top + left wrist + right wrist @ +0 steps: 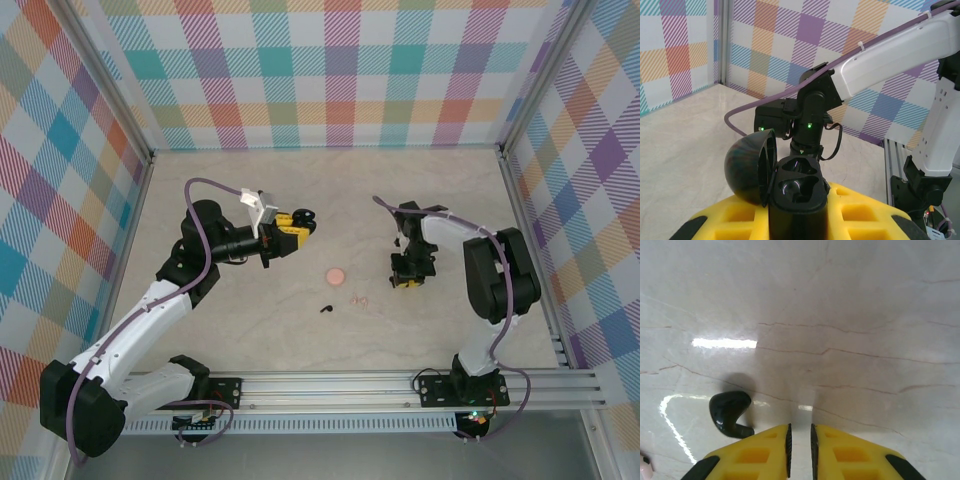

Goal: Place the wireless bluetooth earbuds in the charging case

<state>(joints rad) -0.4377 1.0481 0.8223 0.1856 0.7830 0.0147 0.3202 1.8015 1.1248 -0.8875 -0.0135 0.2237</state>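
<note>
Pale marbled tabletop lies inside checked walls of many colours. The left arm reaches inward from its base with the elbow bent and the wrist level. The left gripper is clamped on the black charging case and holds it above the table. The right arm folds sharply at the elbow and points the right gripper down at the surface. Its jaws are almost together with a thin gap, and nothing is between them.

The left wrist camera shows the case upright between the yellow fingers, its lid hinged open to the left and its two moulded wells facing the lens. The right wrist camera shows a black earbud on the table just beside the left fingertip, not touching it.

From above, a dark bud lies between the arms; I cannot tell whether it is the same one. The pink earbuds lie near it, and a round pink case sits just beyond them.
</note>
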